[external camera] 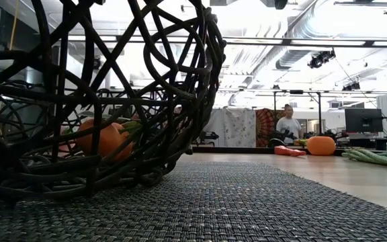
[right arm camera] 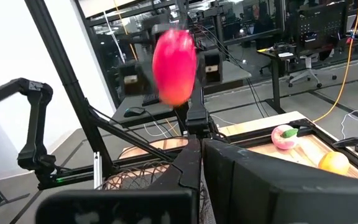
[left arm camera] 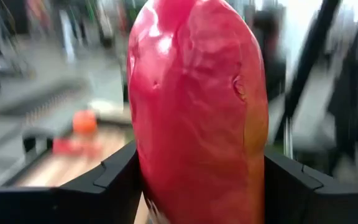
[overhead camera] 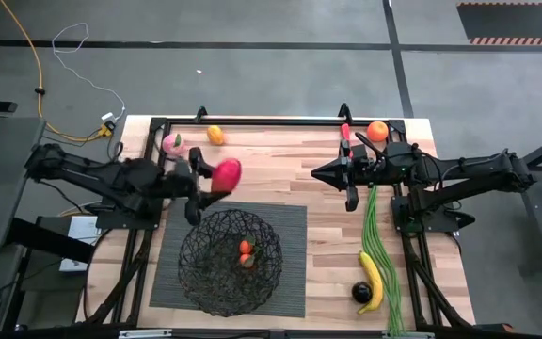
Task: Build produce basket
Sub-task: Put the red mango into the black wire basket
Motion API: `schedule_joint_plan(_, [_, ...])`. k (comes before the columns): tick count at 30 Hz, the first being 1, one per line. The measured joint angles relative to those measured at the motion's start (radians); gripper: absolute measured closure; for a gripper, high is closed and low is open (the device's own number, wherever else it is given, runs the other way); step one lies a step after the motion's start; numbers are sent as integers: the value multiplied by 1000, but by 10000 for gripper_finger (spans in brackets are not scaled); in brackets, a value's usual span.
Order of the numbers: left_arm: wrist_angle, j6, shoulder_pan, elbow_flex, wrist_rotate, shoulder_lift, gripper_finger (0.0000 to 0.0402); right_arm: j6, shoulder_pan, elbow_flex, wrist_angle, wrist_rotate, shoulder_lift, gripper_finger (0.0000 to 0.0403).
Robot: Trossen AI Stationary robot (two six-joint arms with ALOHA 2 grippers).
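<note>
The black wire basket [overhead camera: 231, 259] stands on a dark ribbed mat [overhead camera: 290, 221] at the table's near middle, with two small oranges [overhead camera: 245, 248] inside. My left gripper [overhead camera: 220, 179] hangs above the mat just beyond the basket's far rim, shut on a long red fruit [overhead camera: 227, 174] with a yellow-orange flank. My right gripper [overhead camera: 318, 173] is shut on nothing and points level toward the table's left, at mid table. A pink peach [overhead camera: 172, 144] and an orange [overhead camera: 215, 135] lie at the far left. My left gripper pinches the red fruit's two long flanks [left arm camera: 148, 168] between its two fingers [left arm camera: 114, 180]. The fingers come level from the table's left side. The fruit stands roughly upright in the hold [right arm camera: 174, 65] and is lifted clear of the table and the basket.
On the right side lie an orange [overhead camera: 376, 131], a red pepper [overhead camera: 345, 132], long green beans [overhead camera: 381, 245], a banana [overhead camera: 372, 280] and a dark round fruit [overhead camera: 360, 292]. A black frame runs along the table's edges. A person [external camera: 289, 124] sits far behind the table.
</note>
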Motion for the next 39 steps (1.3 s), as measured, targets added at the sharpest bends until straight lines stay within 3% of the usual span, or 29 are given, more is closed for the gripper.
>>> schedule_joint_plan(5, [-493, 27, -39, 192, 109, 96, 165, 0, 0, 0, -7, 0, 0, 403])
schedule_joint_plan(9, [-655, 29, -86, 226, 176, 187, 165, 0, 0, 0, -16, 0, 0, 403])
schedule_joint_plan(14, [-656, -91, -149, 211, 256, 309, 165, 0, 0, 0, -18, 0, 0, 403])
schedule_joint_plan(20, [-677, -318, -216, 211, 142, 465, 165, 7, 0, 0, -38, 0, 0, 403])
schedule_joint_plan(27, [-715, -644, -261, 210, 143, 614, 165, 7, 0, 0, -49, 0, 0, 403])
schedule_joint_plan(39, [-717, -771, -260, 211, 125, 779, 164, 0, 0, 0, -60, 0, 0, 403])
